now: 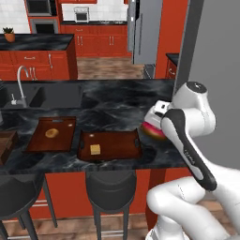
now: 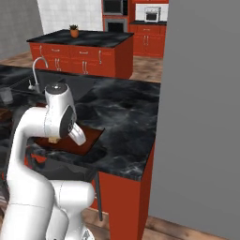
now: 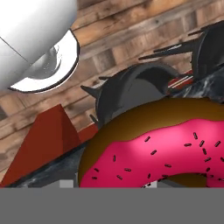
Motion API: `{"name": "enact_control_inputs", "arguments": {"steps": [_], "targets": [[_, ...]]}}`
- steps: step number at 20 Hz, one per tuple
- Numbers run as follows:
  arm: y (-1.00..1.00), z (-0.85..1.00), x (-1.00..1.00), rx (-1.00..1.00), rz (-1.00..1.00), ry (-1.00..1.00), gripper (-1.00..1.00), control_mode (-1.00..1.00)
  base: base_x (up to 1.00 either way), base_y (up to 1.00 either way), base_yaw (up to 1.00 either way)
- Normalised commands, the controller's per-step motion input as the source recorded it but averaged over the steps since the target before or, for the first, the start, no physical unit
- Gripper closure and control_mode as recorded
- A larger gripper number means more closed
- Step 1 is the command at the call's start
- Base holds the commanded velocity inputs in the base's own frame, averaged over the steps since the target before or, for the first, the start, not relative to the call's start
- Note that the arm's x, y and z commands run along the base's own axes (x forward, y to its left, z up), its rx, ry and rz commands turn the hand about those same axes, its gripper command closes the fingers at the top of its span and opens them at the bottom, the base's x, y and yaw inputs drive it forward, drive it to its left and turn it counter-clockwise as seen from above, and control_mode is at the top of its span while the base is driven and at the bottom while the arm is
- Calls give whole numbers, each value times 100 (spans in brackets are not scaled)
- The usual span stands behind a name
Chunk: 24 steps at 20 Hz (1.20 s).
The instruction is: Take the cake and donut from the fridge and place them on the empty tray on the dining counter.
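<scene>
Holding the donut [image 1: 152, 130] at the right end of the dining counter [image 1: 117, 101], just right of the tray [image 1: 110, 145], low over the black top; pink icing pressed close against the hand camera, so gripper [image 1: 157, 123] evidently clamped on it, though fingertips hidden and width of opening impossible to tell; cake [image 1: 95, 149] already lying on the tray's near left part; probably carried low to set down beside it; plain tan pastry on a second board [image 1: 51, 134] further left.

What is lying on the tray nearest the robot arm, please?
On the tray a small yellow-tan cake sits near its front left. The rest of its floor looks bare, and the pink donut shows just beyond its right end.
</scene>
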Motion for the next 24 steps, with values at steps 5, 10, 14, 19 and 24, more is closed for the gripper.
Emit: {"name": "enact_control_inputs", "arguments": {"steps": [5, 10, 14, 19, 24], "targets": [[6, -23, 58, 0, 1, 15, 100, -100, 0, 0, 0], [17, -35, 58, -3, 1, 22, 100, -100, 0, 0, 0], [47, -47, 56, -13, 0, 28, 100, -100, 0, 0, 0], [22, -40, 66, -6, 0, 21, 100, -100, 0, 0, 0], [2, -34, 73, 0, 1, 7, 100, -100, 0, 0, 0]]}}
